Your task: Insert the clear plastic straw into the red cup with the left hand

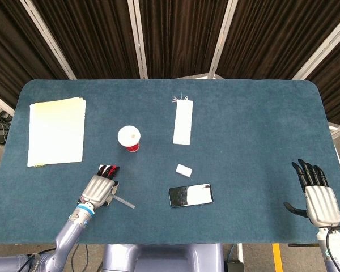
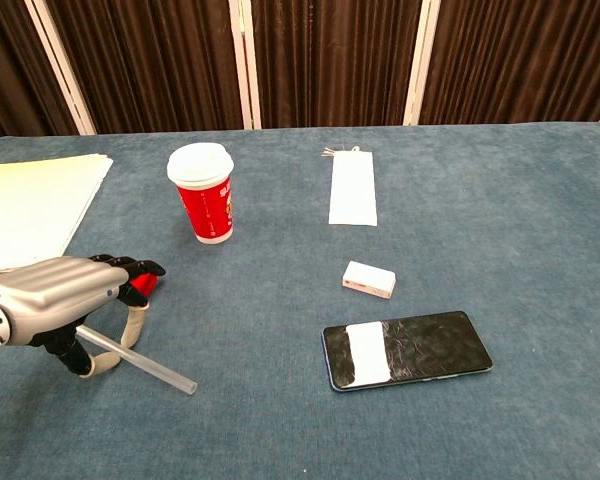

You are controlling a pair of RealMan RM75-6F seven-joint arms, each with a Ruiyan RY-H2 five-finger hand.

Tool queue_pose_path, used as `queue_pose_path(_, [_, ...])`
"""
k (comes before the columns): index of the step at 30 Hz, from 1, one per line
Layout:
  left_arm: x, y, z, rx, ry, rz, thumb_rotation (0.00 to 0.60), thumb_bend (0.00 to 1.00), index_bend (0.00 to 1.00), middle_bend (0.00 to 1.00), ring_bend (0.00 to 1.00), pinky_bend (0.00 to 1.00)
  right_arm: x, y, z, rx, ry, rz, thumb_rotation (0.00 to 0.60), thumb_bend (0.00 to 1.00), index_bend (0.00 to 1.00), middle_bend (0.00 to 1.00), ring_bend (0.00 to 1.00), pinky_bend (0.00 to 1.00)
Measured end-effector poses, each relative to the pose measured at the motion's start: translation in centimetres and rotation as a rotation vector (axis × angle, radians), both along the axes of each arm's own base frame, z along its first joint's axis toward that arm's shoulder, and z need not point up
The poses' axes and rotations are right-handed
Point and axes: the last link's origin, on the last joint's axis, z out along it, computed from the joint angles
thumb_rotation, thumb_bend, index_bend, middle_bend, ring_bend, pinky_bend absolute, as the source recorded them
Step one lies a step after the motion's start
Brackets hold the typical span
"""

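Note:
The red cup (image 1: 128,137) (image 2: 203,193), capped with a white lid, stands upright left of the table's middle. The clear straw (image 1: 123,201) (image 2: 150,367) lies slanted on the blue cloth in front of it, its far tip resting on the table. My left hand (image 1: 98,190) (image 2: 58,295) is over the straw's left end, and its thumb and a curled finger pinch that end. The cup is a hand's length beyond the hand. My right hand (image 1: 316,195) hovers near the front right table edge with fingers spread and nothing in it; the chest view does not show it.
A small red and white block (image 1: 110,169) (image 2: 142,285) sits half hidden under my left fingertips. A yellow paper stack (image 1: 56,130) (image 2: 25,205) lies far left. A white strip (image 1: 182,123) (image 2: 353,187), a small white box (image 1: 184,169) (image 2: 369,280) and a phone (image 1: 191,195) (image 2: 407,348) lie mid-table.

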Motion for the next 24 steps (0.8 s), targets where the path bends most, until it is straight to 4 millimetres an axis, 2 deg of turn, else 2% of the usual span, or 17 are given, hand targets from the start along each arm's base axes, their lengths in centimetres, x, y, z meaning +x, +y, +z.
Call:
queue_pose_path(9, [1.0,0.6,1.6,0.056,-0.064,-0.010,0.600,0.42,0.57,0.00,0.00,0.00,0.0,0.0,0.0,-0.001,-0.001,0.001,0.600,0.12,0.00,0.00,0.00,0.00])
queue_pose_path(15, [2.0,1.7,3.8,0.124,-0.129,-0.009,0.600,0.41,0.57,0.00,0.00,0.00,0.1,0.0,0.0,-0.001,-0.002,0.003,0.600,0.13,0.00,0.00,0.00,0.00])
queue_pose_path(24, [5.3,3.4,8.2,0.210,-0.428,0.077,0.600,0.41,0.57,0.00,0.00,0.00,0.1,0.0,-0.1,0.003,-0.003,0.001,0.600,0.12,0.00,0.00,0.00,0.00])
